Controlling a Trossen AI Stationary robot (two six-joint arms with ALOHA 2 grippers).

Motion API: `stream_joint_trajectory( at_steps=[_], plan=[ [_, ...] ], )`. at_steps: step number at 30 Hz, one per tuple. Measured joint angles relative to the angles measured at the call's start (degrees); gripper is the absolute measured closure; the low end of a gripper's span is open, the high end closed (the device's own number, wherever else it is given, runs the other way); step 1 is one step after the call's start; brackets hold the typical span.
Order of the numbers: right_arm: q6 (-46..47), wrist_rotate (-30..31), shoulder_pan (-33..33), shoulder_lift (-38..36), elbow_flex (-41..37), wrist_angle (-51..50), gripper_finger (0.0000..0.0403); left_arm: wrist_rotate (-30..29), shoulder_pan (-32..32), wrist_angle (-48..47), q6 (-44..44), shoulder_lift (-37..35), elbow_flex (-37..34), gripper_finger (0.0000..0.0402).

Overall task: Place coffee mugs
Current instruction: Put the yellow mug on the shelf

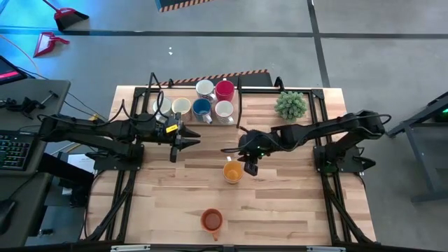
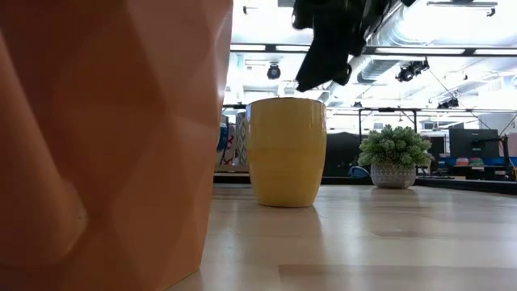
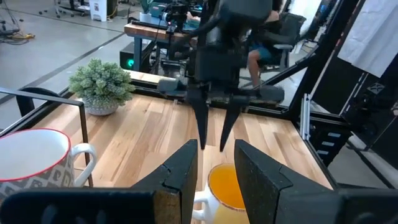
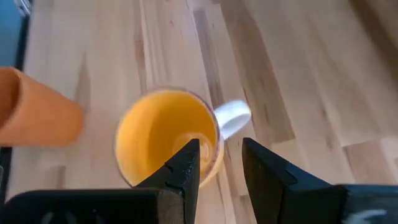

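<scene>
From above, six coffee mugs (image 1: pixel 203 103) sit grouped at the desk's (image 1: pixel 294 203) far edge; the yellow mug (image 1: pixel 233 171) and orange mug (image 1: pixel 212 220) remain nearer. The right hand (image 1: pixel 250 165), fingers apart, hovers over the upright yellow mug. The right wrist view shows its handle (image 4: pixel 233 118) pointing sideways. The left hand (image 1: pixel 183 140), fingers apart, waits left of it.

Place: you are in a robotics lab — open hall.
Evidence: exposed ceiling ducts (image 2: pixel 420 28), further workstations (image 3: pixel 186 31), concrete floor (image 1: pixel 280 56).

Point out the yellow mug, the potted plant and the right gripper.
yellow mug (image 2: pixel 286 152): low view, its front wall.
potted plant (image 1: pixel 290 105): high view, its leaves.
right gripper (image 4: pixel 219 163): right wrist view, between its fingertips.
</scene>
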Motion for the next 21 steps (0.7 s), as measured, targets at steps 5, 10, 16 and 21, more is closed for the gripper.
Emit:
stream_joint_trajectory(
  at_steps=[5, 10, 16, 21],
  plan=[
    [-0.4, -2.5, -0.4, 5.1, 0.4, -0.6, 0.0304, 0.0, 0.0, 0.1, -0.3, 0.0, 0.0, 0.0308],
    [-3.3, -3.0, -0.3, 10.4, 6.2, -5.4, 0.0304, 0.0, 0.0, 0.3, -0.4, 0.0, 0.0, 0.0308],
    [-8.0, -2.6, -0.4, 15.3, 15.5, -10.9, 0.0304, 0.0, 0.0, 0.1, -0.4, 0.0, 0.0, 0.0308],
    [-8.9, 1.3, -1.5, 14.3, 18.1, -16.1, 0.0304, 0.5, 0.0, -0.1, -0.4, 0.0, 0.0, 0.0308]
  ],
)
